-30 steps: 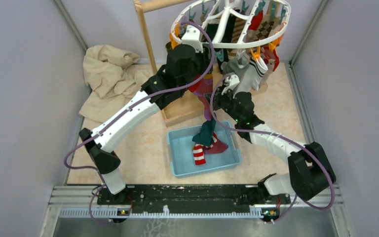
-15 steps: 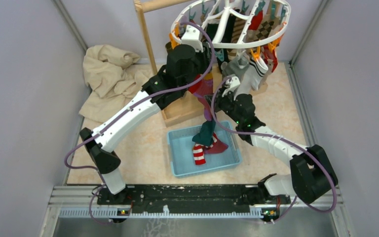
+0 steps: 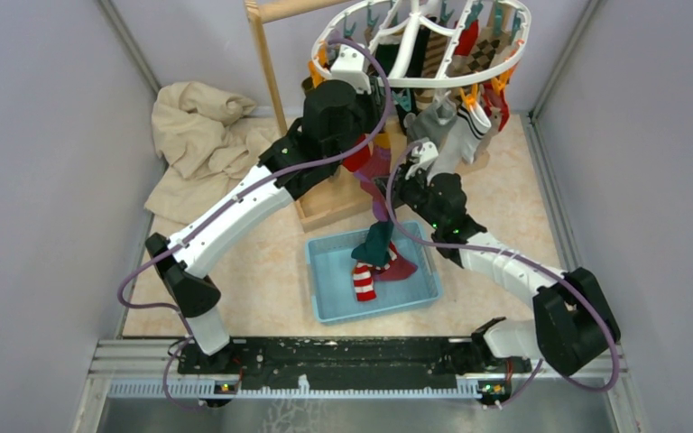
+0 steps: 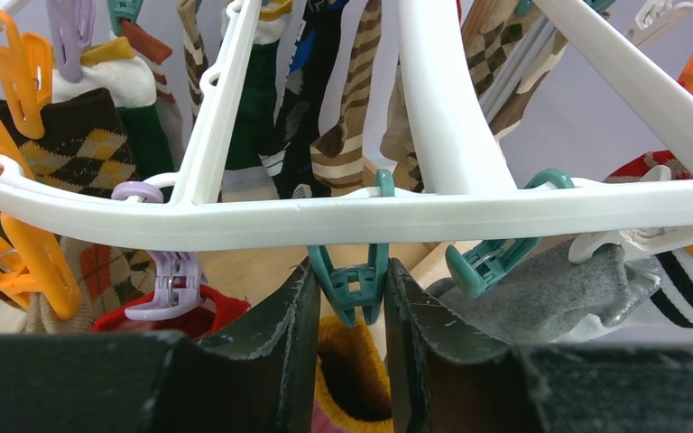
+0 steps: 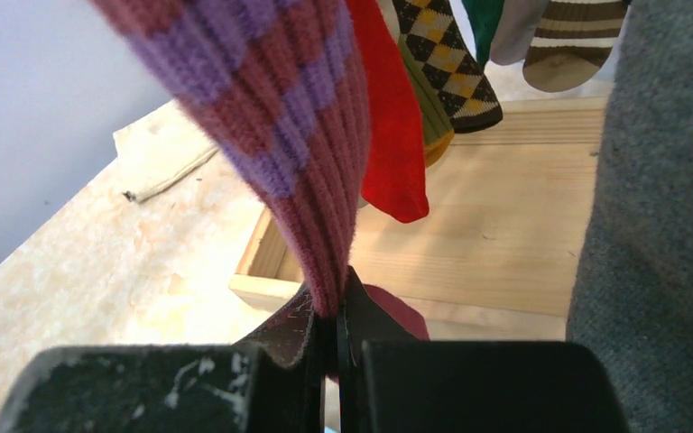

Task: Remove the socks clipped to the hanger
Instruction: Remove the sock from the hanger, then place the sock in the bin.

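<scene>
Your left end effector (image 4: pixel 352 271) is clenched on a teal clip (image 4: pixel 350 293) of the hanger (image 4: pixel 505 212) above the table's (image 3: pixel 523 198) far edge, evidently to spring it, while your right end effector (image 5: pixel 332 302) grasps the purple-striped sock (image 5: pixel 298 135) taut below, ready to draw it free.

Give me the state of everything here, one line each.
left claw: shut on the teal clip.
right claw: shut on the striped sock.
striped sock: pulled taut.
hanger: loaded with clipped socks.
blue bin: holds a few loose socks.
beige cloth: crumpled.
</scene>
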`<move>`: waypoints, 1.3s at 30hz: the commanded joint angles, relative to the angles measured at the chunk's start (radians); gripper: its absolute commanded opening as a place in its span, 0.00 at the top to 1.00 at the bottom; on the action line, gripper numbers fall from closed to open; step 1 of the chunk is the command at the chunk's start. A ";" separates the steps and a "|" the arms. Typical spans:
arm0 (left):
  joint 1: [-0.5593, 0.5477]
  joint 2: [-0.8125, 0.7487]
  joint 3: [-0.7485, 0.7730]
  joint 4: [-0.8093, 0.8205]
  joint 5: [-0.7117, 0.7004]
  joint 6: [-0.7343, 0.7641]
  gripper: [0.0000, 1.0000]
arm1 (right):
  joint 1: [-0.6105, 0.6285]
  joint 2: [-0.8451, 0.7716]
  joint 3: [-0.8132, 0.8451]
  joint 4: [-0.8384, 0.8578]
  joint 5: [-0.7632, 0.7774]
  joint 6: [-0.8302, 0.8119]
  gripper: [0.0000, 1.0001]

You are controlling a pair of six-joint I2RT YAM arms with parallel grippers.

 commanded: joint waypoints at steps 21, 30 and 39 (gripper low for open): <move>0.021 -0.013 -0.013 0.045 0.052 0.005 0.69 | 0.115 -0.502 -0.189 -0.289 -0.046 -0.010 1.00; 0.021 -0.012 -0.021 0.050 0.060 0.001 0.67 | 0.216 -0.493 -0.301 -0.267 -0.011 0.032 1.00; 0.021 -0.021 -0.045 0.066 0.068 -0.001 0.65 | 0.401 -0.396 -0.344 -0.204 0.072 0.060 1.00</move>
